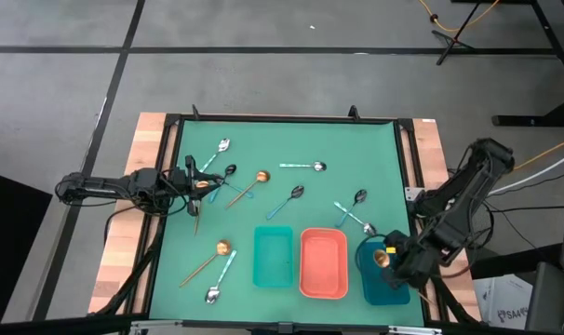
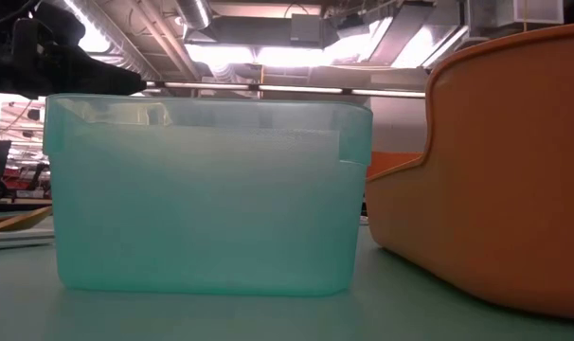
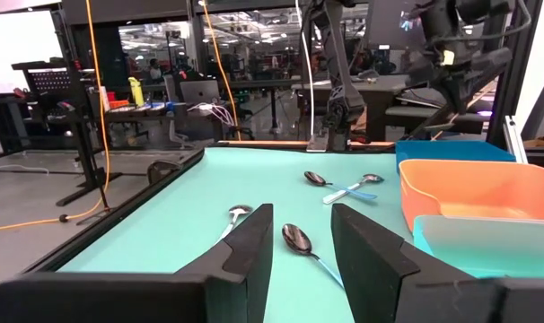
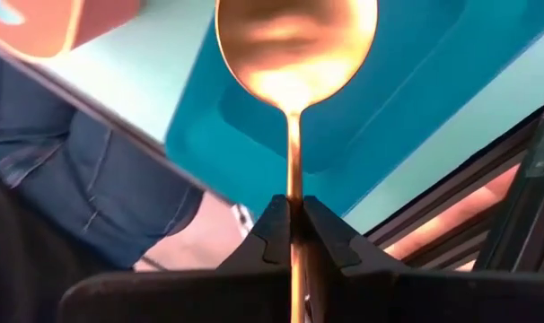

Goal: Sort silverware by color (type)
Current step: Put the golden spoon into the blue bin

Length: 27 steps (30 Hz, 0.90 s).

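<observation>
Green table (image 1: 375,149): scattered spoons (image 1: 296,194), teal tray (image 1: 273,257), coral tray (image 1: 324,263), blue tray (image 1: 382,284).

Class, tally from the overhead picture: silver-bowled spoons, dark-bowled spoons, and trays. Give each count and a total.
Silver-bowled spoons: 4
Dark-bowled spoons: 3
Trays: 3
Total: 10

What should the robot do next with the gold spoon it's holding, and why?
Probably lower it a little and let go. The right gripper is shut on the gold spoon, whose bowl hangs over the dark blue tray. The left gripper waits open at the table's left.
</observation>
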{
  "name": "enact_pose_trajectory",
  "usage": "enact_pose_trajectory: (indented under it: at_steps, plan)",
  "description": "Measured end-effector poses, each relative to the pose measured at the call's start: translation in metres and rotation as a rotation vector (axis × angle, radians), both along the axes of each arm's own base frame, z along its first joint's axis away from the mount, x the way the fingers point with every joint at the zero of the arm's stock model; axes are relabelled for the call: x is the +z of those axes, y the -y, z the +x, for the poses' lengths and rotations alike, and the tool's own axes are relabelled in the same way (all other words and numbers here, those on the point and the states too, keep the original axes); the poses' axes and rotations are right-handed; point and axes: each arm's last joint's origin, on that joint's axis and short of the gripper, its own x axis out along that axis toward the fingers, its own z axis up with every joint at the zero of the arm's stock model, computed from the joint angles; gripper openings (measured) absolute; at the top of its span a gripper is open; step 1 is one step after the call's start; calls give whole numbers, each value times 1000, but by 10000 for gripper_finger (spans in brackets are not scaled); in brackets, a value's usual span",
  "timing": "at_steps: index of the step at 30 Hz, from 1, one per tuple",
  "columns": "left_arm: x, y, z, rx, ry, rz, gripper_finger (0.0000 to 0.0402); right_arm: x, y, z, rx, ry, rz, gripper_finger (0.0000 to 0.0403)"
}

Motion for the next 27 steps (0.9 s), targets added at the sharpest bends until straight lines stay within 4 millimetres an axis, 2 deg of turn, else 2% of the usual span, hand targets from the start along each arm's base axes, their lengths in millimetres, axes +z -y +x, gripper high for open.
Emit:
enact_pose_trajectory:
  at_steps: [12,27]
  plan:
    - [0,0,0,0,0,0,110,-26,4,-3,-3,-72,-93,1]
    - [0,-1,0,25,0,-1,110,-67,22,12,-10,-25,-74,1]
